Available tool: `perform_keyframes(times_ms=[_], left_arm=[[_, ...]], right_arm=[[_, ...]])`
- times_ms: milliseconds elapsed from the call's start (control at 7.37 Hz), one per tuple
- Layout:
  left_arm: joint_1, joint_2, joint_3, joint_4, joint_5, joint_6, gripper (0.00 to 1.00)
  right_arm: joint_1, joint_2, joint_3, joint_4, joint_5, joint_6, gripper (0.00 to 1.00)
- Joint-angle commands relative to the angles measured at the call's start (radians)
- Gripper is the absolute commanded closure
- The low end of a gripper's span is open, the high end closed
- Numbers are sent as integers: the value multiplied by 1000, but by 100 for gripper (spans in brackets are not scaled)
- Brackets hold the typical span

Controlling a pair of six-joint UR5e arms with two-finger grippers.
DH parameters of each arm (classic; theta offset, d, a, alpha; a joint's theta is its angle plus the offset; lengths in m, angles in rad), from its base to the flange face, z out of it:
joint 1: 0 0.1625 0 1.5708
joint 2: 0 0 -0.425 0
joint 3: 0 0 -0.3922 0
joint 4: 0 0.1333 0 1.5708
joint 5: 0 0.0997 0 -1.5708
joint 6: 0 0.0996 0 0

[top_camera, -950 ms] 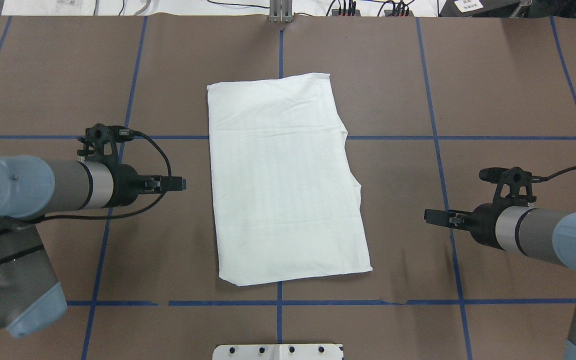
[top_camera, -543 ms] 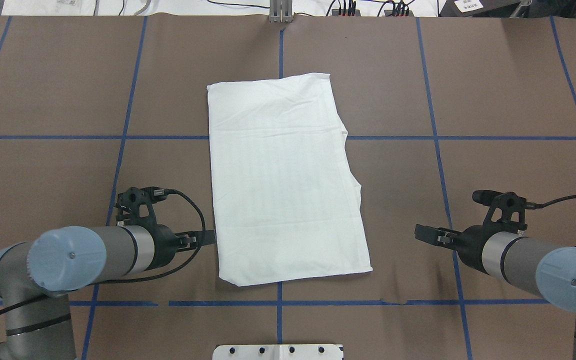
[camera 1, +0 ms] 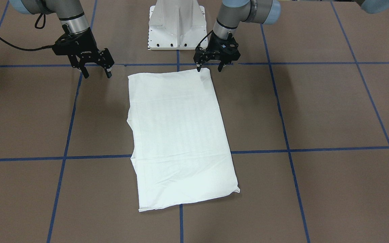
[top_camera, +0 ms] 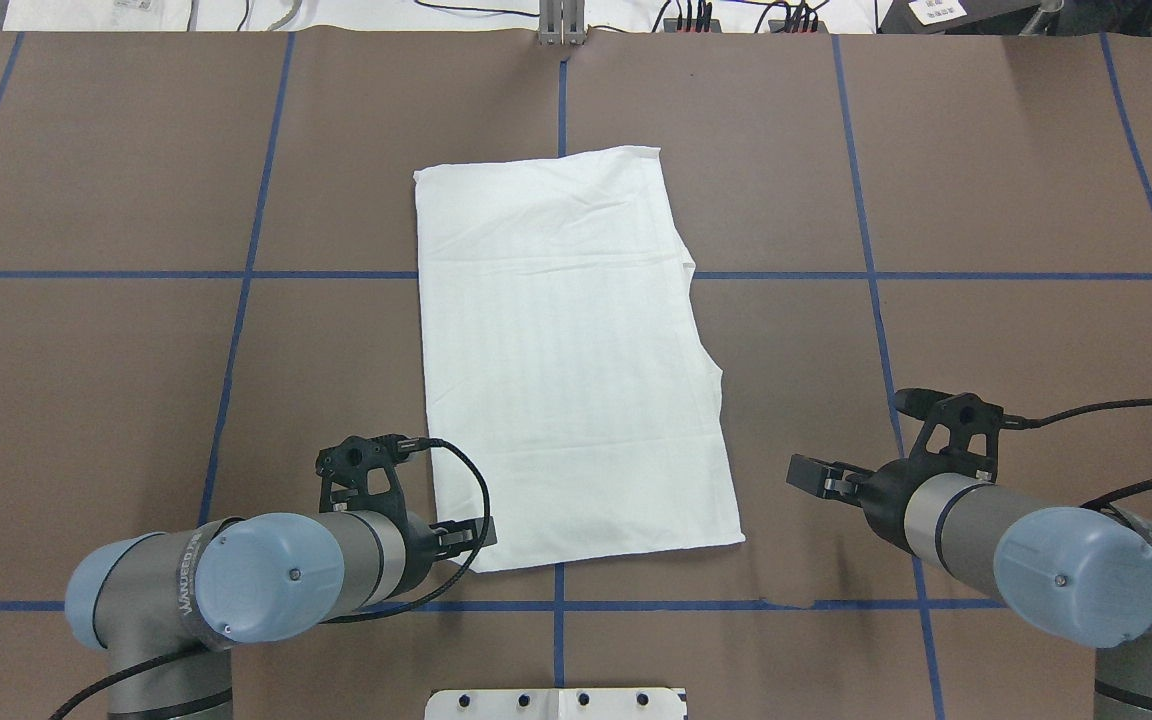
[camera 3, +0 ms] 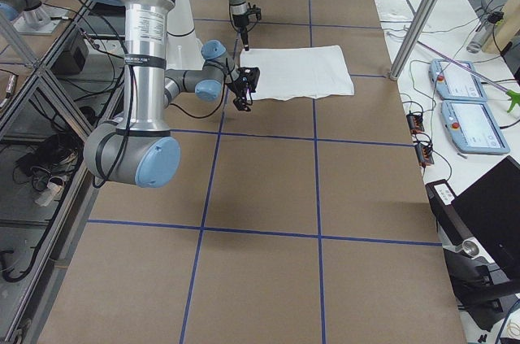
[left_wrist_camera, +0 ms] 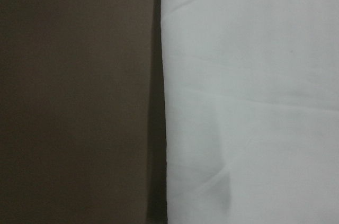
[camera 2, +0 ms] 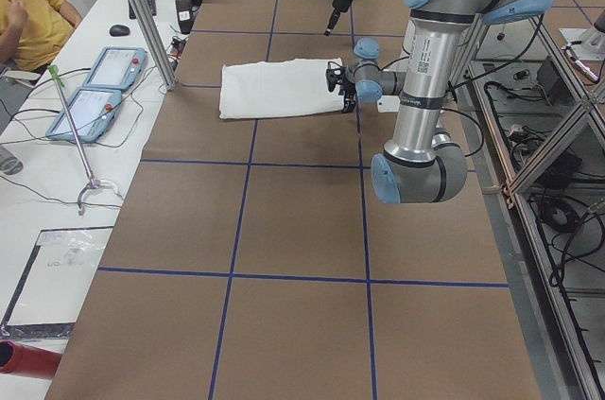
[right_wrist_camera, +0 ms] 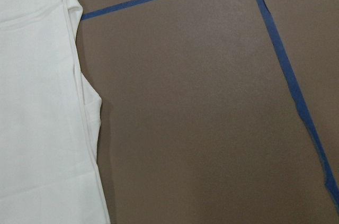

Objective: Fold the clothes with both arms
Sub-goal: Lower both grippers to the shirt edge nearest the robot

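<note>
The T-shirt (top_camera: 566,350) has its near corner at the spread left gripper (camera 1: 209,68) and well inboard of the spread right gripper (camera 1: 97,75); its long axis runs forward.

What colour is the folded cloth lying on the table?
The cloth is white all over; the overhead view shows it best.
</note>
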Motion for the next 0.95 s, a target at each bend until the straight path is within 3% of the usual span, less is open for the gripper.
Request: perform_keyframes(times_ms=[0,815], left_arm=[[-2,-6,3,3,30,-1,12],[1,-40,67,-32,29,9,16]], right_arm=[[-3,7,-14,-4,-6,0,0],[-5,7,-17,-4,-12,0,0]])
